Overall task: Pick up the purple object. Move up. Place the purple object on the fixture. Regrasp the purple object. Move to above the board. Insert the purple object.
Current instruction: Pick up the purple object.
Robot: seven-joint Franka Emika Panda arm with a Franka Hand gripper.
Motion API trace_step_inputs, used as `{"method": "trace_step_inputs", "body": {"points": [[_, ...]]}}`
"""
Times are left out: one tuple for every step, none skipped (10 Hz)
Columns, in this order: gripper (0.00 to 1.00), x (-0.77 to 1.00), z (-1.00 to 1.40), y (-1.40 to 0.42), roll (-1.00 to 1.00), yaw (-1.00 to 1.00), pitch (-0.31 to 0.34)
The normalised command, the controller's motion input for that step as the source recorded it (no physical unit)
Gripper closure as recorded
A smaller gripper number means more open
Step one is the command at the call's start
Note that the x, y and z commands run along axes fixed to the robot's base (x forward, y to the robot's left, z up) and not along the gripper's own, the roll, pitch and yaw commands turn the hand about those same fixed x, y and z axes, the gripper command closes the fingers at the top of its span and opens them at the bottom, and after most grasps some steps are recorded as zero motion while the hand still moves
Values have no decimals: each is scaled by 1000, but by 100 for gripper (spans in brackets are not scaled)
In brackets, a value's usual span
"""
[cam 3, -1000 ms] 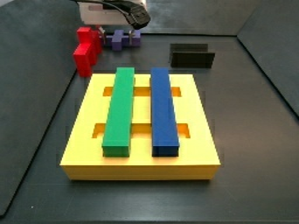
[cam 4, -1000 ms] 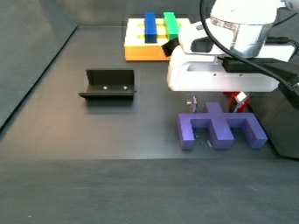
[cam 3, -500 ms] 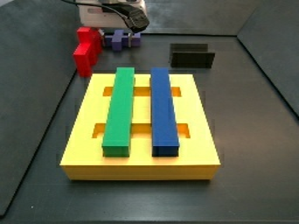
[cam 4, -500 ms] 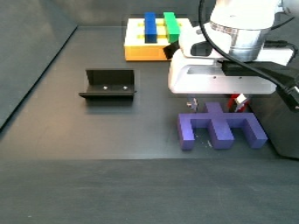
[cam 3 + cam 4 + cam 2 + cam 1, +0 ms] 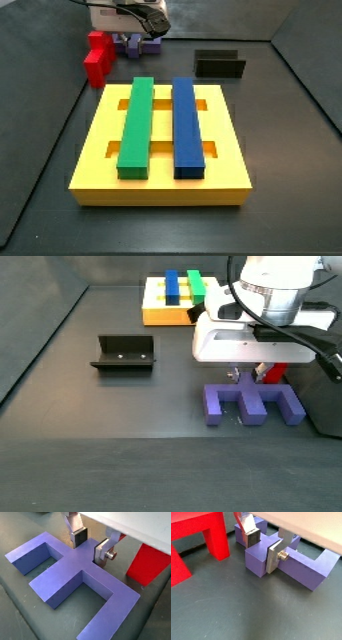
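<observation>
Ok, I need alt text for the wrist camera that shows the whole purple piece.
The claw straddles the middle stub of the purple object, one finger on each side, seemingly not yet clamped. The object lies flat on the dark floor, with a red block standing just beyond it.

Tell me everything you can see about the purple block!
The purple object is a matte, plastic-looking block with a long bar and prongs sticking out, leaving square notches between them. It lies flat on the dark floor beside the red block. The gripper is right over it, with its silver fingers on either side of one purple rib. They look close to it, but I cannot tell if they squeeze it yet.
</observation>
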Motion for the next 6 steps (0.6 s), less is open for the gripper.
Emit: {"method": "trace_step_inputs", "body": {"points": [[100, 0, 0, 0, 0, 0, 0], [100, 0, 0, 0, 0, 0, 0], [100, 0, 0, 0, 0, 0, 0], [100, 0, 0, 0, 0, 0, 0], [100, 0, 0, 0, 0, 0, 0], [100, 0, 0, 0, 0, 0, 0]]}}
